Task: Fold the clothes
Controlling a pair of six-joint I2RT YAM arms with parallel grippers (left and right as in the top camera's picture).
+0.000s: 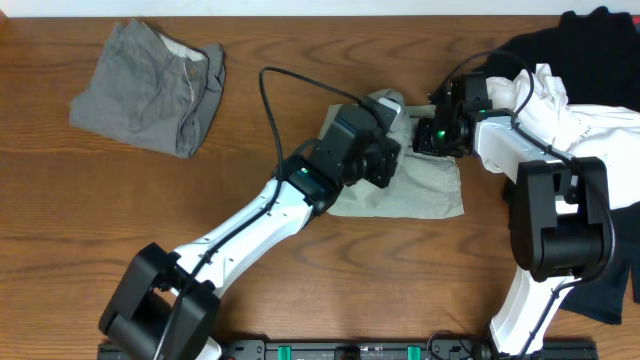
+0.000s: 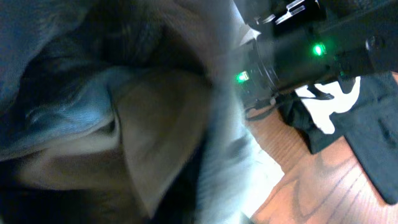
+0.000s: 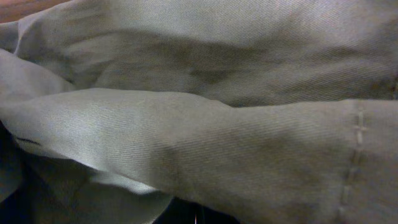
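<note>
Khaki garment (image 1: 425, 188) under both grippers. Left gripper (image 1: 388, 162) over its upper-left part, right gripper (image 1: 432, 136) over its top edge. Grip state of both indeterminate: cloth fills wrist views. Recommended: raise both edges level, keep cloth taut, avoid bunching.

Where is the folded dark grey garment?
Overhead, the folded dark grey garment lies at the upper left of the wooden table, apart from the pale khaki cloth.

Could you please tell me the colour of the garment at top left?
Grey garment; overhead view.
</note>
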